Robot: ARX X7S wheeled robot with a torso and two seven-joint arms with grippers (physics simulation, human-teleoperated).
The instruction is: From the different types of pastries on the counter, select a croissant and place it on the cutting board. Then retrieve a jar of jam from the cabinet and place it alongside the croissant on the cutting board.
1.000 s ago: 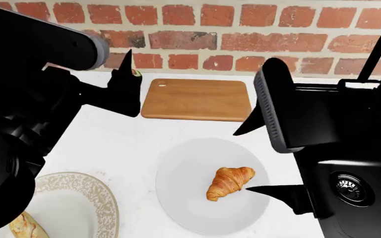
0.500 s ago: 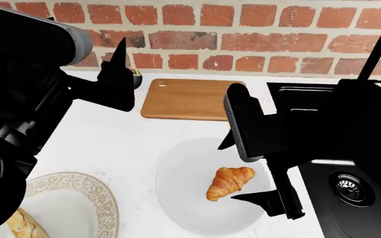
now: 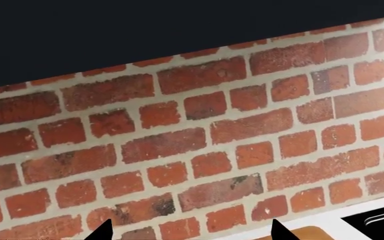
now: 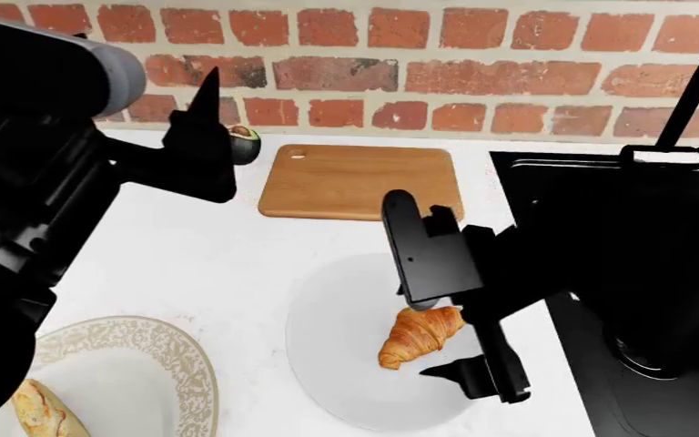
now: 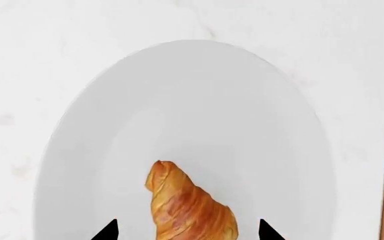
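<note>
The golden-brown croissant (image 4: 420, 335) lies on a round white plate (image 4: 325, 364) on the white counter (image 4: 204, 264). My right gripper (image 4: 413, 330) is open and hangs right over the croissant, one finger on each side, not touching it. In the right wrist view the croissant (image 5: 185, 205) sits between the open fingertips of the right gripper (image 5: 186, 231). The wooden cutting board (image 4: 362, 180) lies bare against the brick wall. My left gripper (image 4: 210, 137) is raised at the left, open and empty; its wrist view (image 3: 190, 232) faces the wall. The jar of jam is out of view.
A halved avocado (image 4: 244, 141) sits left of the board. A patterned plate (image 4: 143, 364) at the front left holds the baguette-like bread (image 4: 40, 410). The black sink (image 4: 531, 164) and its faucet (image 4: 690, 91) lie at the right, largely behind my right arm.
My right gripper has moved left and down until its open fingers straddle the croissant. My left gripper has moved left and up, uncovering the avocado.
</note>
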